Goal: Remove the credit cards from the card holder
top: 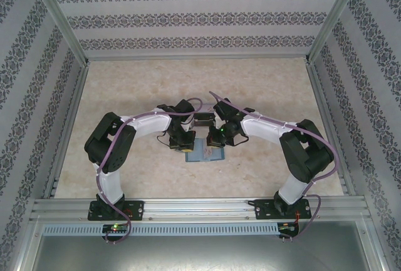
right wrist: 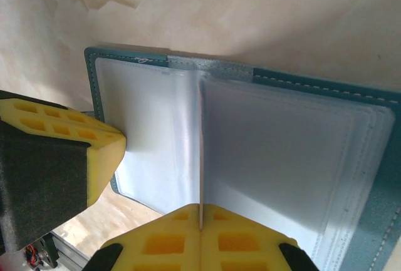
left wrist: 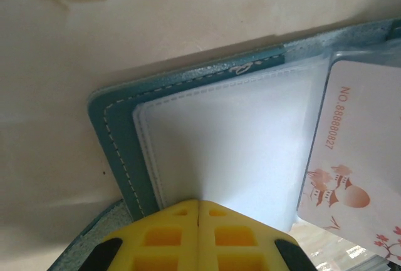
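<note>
This is a robotics lab test cell, not a lived-in room. Bare aluminium frame posts [top: 59,17] box in the space, and the wall panels [top: 200,17] to the left, right and far side are only sheets printed with a repeating ornament. Two robot arms, the left arm [top: 113,152] and the right arm [top: 304,152], are bolted to a metal rail [top: 200,207] at the near edge of a pale stone-look bench [top: 125,89]. Loose purple cables [top: 119,221] run from them to a slotted cable duct [top: 200,229].

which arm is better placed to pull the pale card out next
Right, probably: the right claw pinches the upright plastic sleeve; the left claw sits shut on the card holder.
</note>
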Robot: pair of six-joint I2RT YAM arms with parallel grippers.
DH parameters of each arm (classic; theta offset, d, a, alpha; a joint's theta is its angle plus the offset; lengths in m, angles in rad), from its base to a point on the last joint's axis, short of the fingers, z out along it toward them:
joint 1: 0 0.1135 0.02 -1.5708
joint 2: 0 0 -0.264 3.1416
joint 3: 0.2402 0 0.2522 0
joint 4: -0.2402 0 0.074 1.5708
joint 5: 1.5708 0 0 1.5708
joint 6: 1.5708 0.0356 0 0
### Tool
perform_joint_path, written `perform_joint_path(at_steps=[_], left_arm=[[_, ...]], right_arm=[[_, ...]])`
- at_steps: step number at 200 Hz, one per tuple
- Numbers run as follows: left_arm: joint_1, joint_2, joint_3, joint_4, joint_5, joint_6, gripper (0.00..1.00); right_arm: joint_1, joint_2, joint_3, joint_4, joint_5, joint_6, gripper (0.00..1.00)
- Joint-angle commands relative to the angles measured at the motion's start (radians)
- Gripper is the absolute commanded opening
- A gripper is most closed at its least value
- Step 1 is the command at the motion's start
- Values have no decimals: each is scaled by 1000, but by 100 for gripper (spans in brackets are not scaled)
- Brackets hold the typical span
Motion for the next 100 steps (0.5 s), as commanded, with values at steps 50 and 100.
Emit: perform_joint_path(at_steps=[50, 100], left_arm=[[1, -74, -19, -48, -75, -7, 2], [7, -95, -40, -36, -86, -9, 2]], right_arm=[[-32, -81, 49, -55, 66, -88, 4], [-42, -76, 126, -58, 29, -256, 4]])
